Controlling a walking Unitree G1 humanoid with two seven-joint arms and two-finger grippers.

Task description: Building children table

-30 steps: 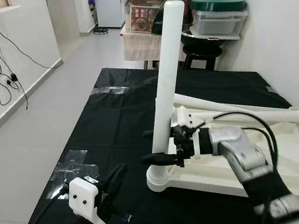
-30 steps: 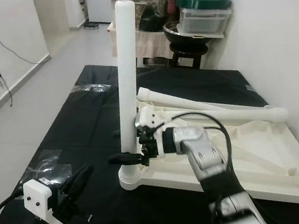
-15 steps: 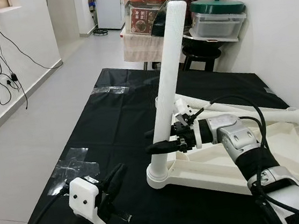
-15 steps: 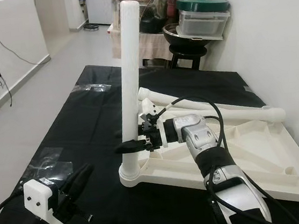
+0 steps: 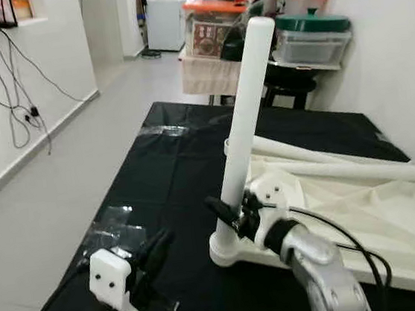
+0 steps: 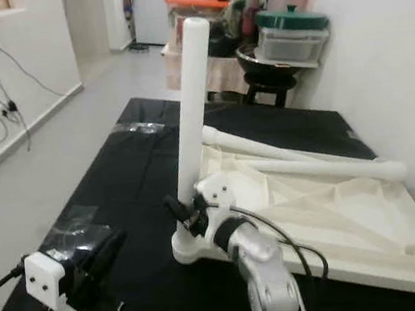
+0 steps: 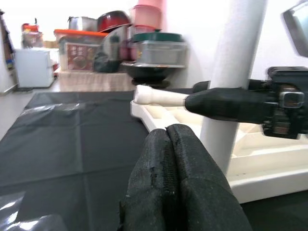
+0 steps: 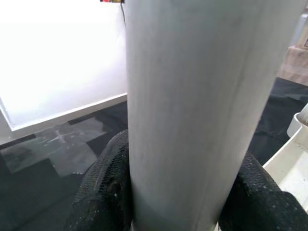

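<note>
I had my right gripper (image 5: 225, 215) clamped around one white tubular leg (image 5: 244, 125) standing in the upturned white plastic tabletop's (image 5: 394, 213) corner socket, two legs (image 5: 342, 168) lying loose across it, left gripper (image 5: 153, 253) closed nearby.

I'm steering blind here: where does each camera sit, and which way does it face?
Eye views: head, looking down at the tabletop on the black sheet; both arms show.
Left wrist view: looks along the shut left end effector at the upright leg.
Right wrist view: right end effector clamped round that leg.
Shared: the upright leg.
</note>
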